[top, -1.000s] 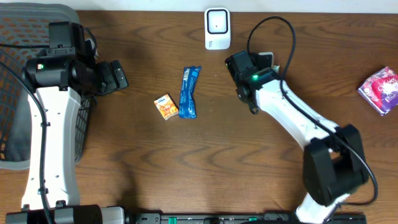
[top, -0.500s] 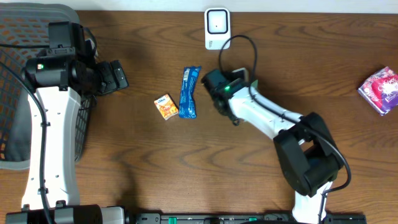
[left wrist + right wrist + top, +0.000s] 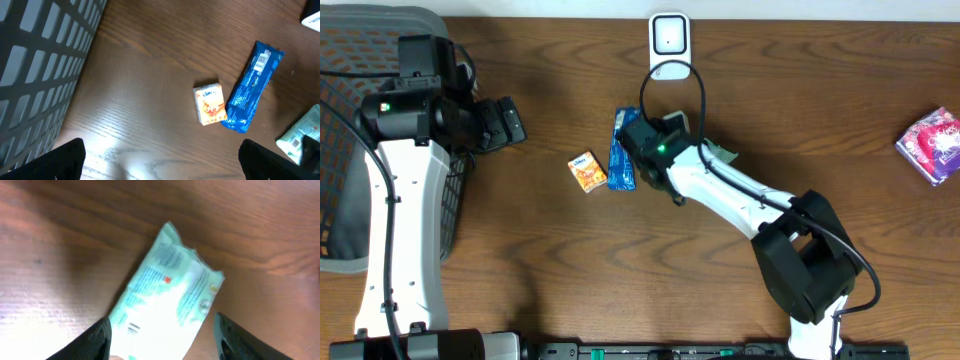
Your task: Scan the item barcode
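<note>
A white-and-teal packet (image 3: 165, 292) lies blurred between the spread fingers of my right gripper (image 3: 161, 330), with a small barcode (image 3: 133, 327) near the left finger. A strip of table shows between the packet and the right finger, so the jaws are open around it. Overhead, my right gripper (image 3: 642, 135) sits over the upper end of a blue snack bar (image 3: 620, 165), below the white scanner (image 3: 669, 45). In the left wrist view the packet (image 3: 302, 132) peeks in at the right edge. My left gripper (image 3: 510, 122) is open and empty over bare table at the left.
A small orange box (image 3: 586, 171) lies just left of the blue bar. A pink packet (image 3: 932, 145) sits at the far right edge. A dark mesh basket (image 3: 340, 150) stands at the left, beside the left arm.
My right arm swept left from beside the scanner to above the blue bar. Its jaws went from shut to wide apart. The left arm stayed still.
</note>
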### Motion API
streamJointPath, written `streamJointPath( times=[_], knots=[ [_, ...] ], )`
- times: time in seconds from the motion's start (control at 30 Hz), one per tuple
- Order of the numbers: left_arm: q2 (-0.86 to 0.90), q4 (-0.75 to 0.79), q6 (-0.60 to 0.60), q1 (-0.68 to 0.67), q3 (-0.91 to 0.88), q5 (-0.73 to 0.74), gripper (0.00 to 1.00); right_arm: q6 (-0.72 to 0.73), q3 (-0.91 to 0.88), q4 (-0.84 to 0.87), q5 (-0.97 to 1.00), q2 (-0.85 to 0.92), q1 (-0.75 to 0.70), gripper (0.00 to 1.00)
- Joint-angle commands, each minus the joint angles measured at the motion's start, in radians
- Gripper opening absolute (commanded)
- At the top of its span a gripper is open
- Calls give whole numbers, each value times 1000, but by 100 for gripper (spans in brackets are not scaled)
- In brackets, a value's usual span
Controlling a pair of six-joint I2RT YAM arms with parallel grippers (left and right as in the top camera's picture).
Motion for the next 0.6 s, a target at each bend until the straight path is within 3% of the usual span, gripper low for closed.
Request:
streamJointPath(
  times=[0.0,0.07,0.17,0.23,0.27,0.37,0.57],
  knots=[
    [0,-3,5,3,2,-9,98,80,94,-68,2,4,-33,66],
    [0,-3,5,3,2,-9,98,170,130,-134,-47,4,-86,67],
    [0,-3,5,3,2,-9,98,174,133,-144,-270,5,-183,70],
    [0,-3,5,3,2,-9,98,123,131,-143,-469,5,-257,71],
    [0,-3,5,3,2,-9,98,52,129,-148,-665,5,-330,71],
    [0,-3,5,3,2,-9,98,-45,112,-145,-904,5,-429,73],
    [0,-3,5,3,2,-9,98,-114,-16,-47,-1093,5,-526,73]
  ],
)
